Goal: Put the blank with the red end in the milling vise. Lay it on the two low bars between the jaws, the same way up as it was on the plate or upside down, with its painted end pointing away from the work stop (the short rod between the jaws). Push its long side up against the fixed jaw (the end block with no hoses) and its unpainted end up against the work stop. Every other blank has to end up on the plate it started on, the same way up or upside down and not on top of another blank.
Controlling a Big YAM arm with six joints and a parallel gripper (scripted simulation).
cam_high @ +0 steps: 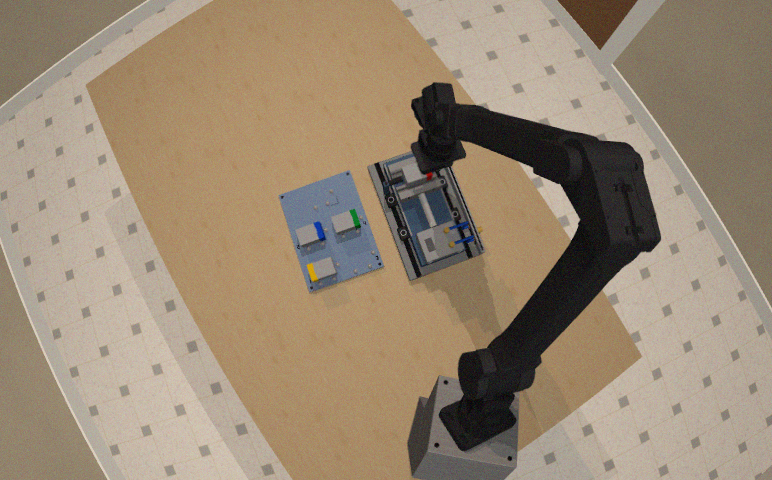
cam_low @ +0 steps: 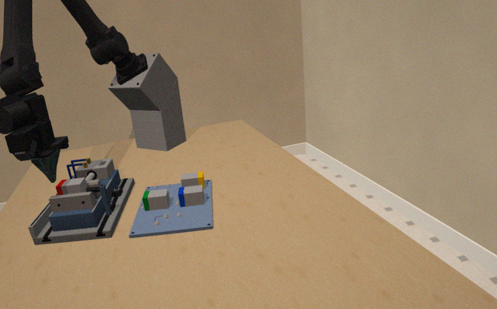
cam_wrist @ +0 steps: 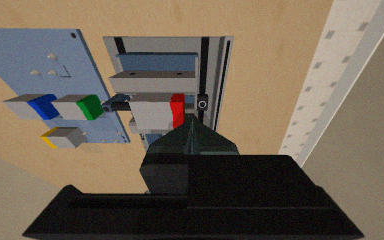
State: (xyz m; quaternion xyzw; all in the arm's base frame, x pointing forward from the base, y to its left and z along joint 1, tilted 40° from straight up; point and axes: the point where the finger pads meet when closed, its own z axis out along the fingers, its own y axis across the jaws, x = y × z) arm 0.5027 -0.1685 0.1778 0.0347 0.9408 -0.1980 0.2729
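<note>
The blank with the red end (cam_high: 416, 173) (cam_low: 75, 185) (cam_wrist: 150, 111) lies in the milling vise (cam_high: 438, 252) (cam_low: 71, 237) (cam_wrist: 166, 45), between the jaws. Its red end points away from the work stop (cam_wrist: 121, 106). Its long side is beside the fixed jaw (cam_low: 73, 203) (cam_wrist: 154, 82); contact with jaw and stop looks close but is not certain. My gripper (cam_low: 53, 181) (cam_wrist: 192, 120) is shut and empty, its tips just off the red end. The bars under the blank are hidden. The plate (cam_high: 295, 208) (cam_low: 143, 225) (cam_wrist: 9, 50) holds the green-ended, blue-ended and yellow-ended blanks, apart.
The green-ended blank (cam_high: 342, 223) (cam_low: 158, 199) is nearest the vise; the blue-ended blank (cam_high: 307, 234) (cam_low: 194, 195) and yellow-ended blank (cam_high: 323, 267) (cam_low: 189, 179) stand farther off. Blue hoses (cam_high: 461, 239) rise from the moving jaw's side. Small pegs stick up from the plate.
</note>
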